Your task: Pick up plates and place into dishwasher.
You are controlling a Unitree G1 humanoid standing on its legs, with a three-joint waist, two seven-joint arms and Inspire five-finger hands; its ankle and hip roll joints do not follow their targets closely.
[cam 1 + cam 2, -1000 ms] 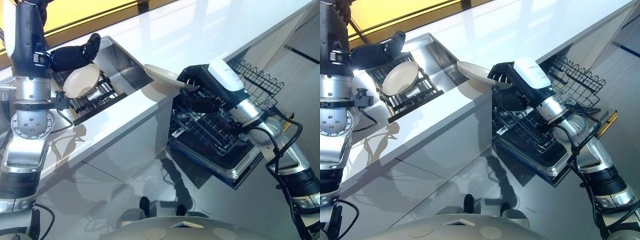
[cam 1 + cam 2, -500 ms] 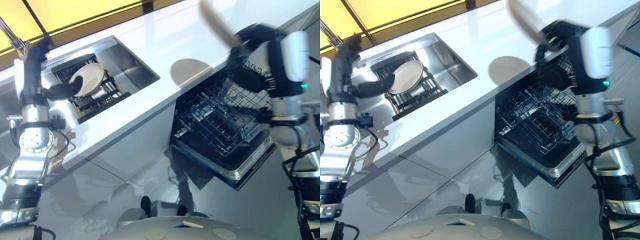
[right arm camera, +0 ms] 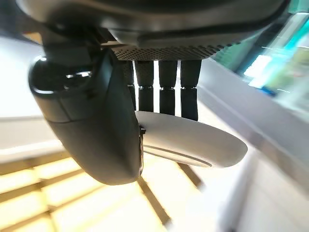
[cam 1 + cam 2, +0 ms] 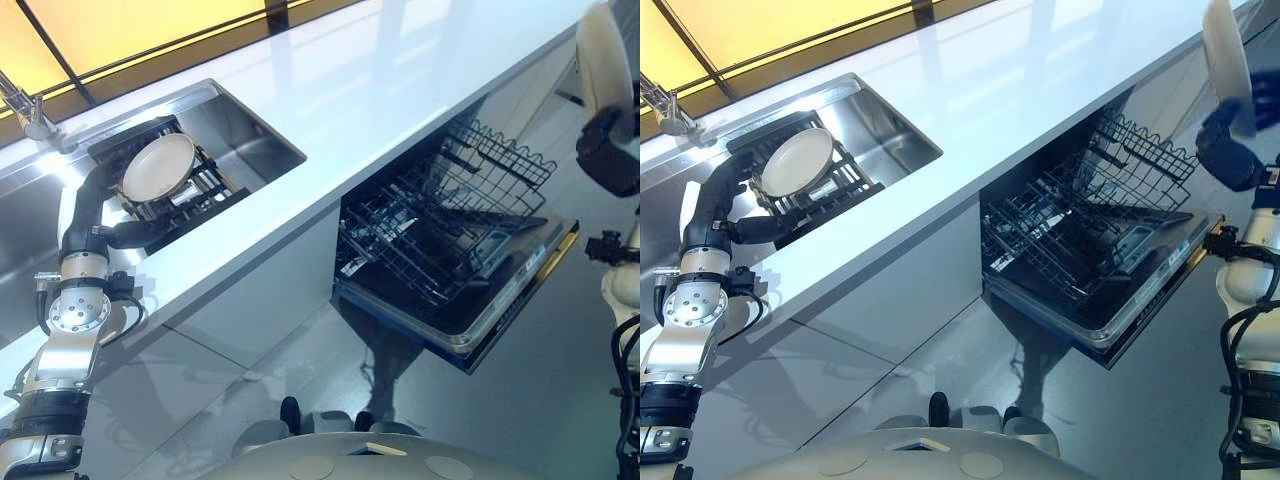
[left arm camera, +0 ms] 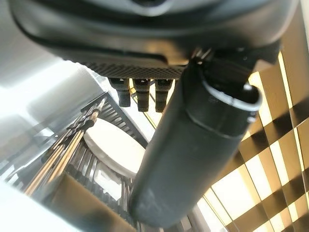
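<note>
A white plate (image 4: 600, 52) is raised on edge at the far right, above the outer side of the open dishwasher (image 4: 450, 300). My right hand (image 4: 610, 150) is shut on it, with the thumb (image 3: 96, 125) and fingers pinching the plate's rim (image 3: 193, 140). A second white plate (image 4: 158, 167) leans in the black rack (image 4: 200, 195) inside the sink. My left hand (image 4: 88, 200) hovers open just beside that rack, apart from the plate (image 5: 113, 147), its fingers straight.
The dishwasher's lower wire rack (image 4: 430, 250) is pulled out over the dropped door, and an upper wire rack (image 4: 500, 155) juts out under the white counter (image 4: 350, 90). The steel sink (image 4: 250, 130) has a faucet (image 4: 25, 105) at its far left.
My right hand has swung the plate from over the counter edge up and out to the right, past the dishwasher. My left hand has come down beside the racked plate. The view has also shifted.
</note>
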